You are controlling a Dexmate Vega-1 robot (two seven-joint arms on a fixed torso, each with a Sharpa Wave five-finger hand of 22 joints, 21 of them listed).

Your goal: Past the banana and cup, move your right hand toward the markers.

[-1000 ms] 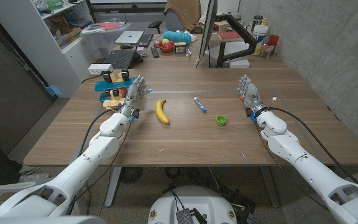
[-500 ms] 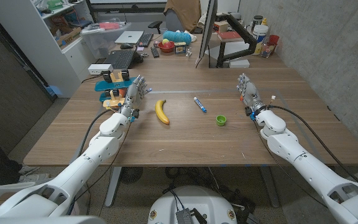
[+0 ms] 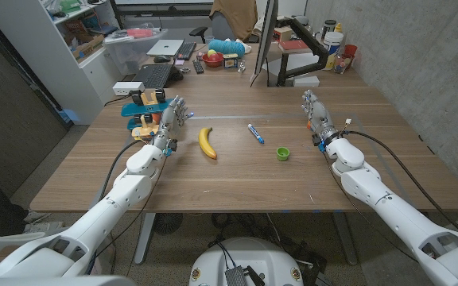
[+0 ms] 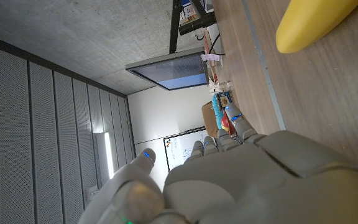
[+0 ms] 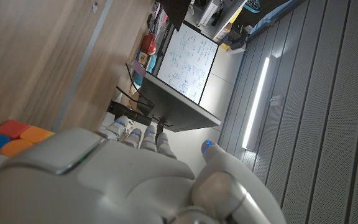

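A cluttered office backs the wooden tabletop [image 3: 237,171], with a monitor and laden desks beyond it. My right hand [image 3: 316,119] has crept slightly farther from me over the last second, fingers apart and holding nothing; that is only a small start, since the marker [image 3: 255,133] lies well to its left, between the banana [image 3: 207,142] and the green cup [image 3: 283,153]. My left hand [image 3: 171,121] has not moved, fingers spread and empty, near the banana. In the right wrist view a whiteboard [image 5: 191,59] carries writing too small to read; I can make out no brand or label elsewhere.
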